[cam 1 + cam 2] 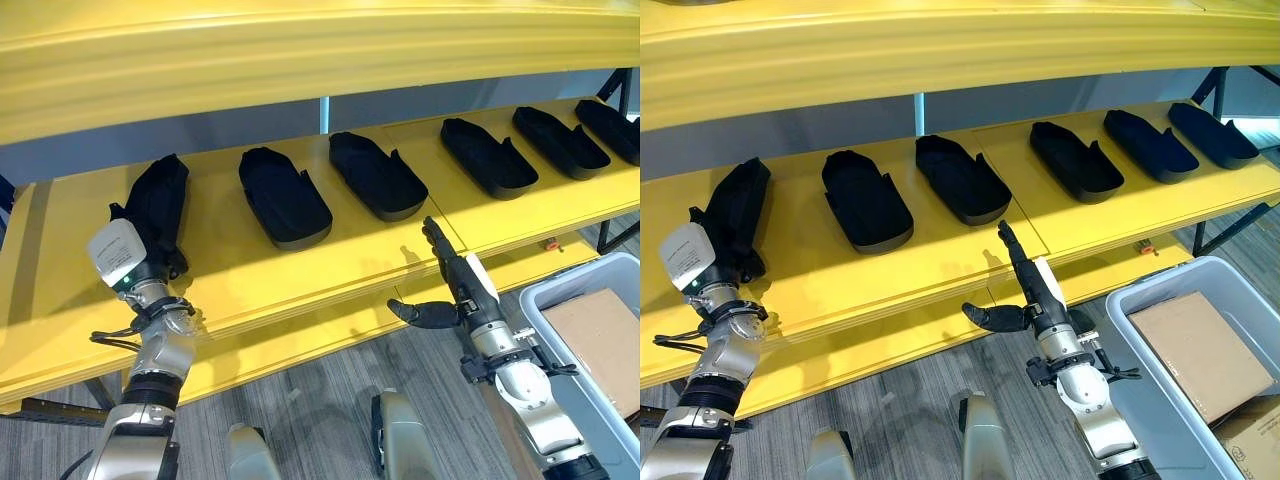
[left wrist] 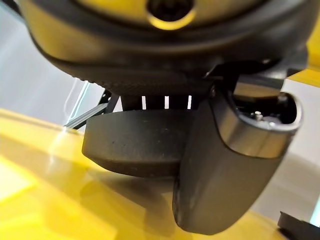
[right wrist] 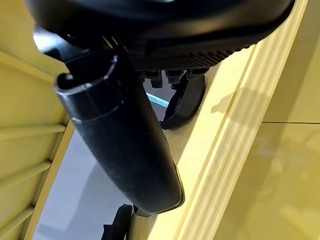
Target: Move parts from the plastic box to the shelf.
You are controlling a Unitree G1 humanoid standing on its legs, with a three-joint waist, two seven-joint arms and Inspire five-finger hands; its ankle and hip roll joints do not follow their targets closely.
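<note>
Now you have the left hand (image 1: 150, 262) up on the yellow shelf (image 1: 230, 265) at its left end, with the fingers and thumb curled round the near end of a black part (image 1: 160, 200); in the left wrist view the thumb (image 2: 225, 165) lies against the part's dark rounded edge (image 2: 135, 145), which sits just above the shelf surface. That part's long axis runs from the hand away toward the back of the shelf, leaning slightly to the right, and it looks tipped up on its side rather than lying flat. You can see five more black parts lying flat in a row along the shelf to the right, each an open, shoe-shaped tray with its long axis angled from back-left to front-right: the second part (image 1: 283, 196), the third part (image 1: 377, 175), the fourth part (image 1: 488, 157), the fifth part (image 1: 559, 142) and the sixth part (image 1: 610, 130). Your right hand (image 1: 455, 280) hangs at the shelf's front edge, below the third part, fingers straight and together pointing up toward the shelf, thumb (image 1: 420, 314) stuck out to the left, holding nothing. The grey plastic box (image 1: 1130, 330) stands at the lower right on a grey wood-look floor (image 1: 330, 370), with a brown cardboard piece (image 1: 1195, 355) inside it. A second yellow shelf board (image 1: 300, 50) runs overhead.
</note>
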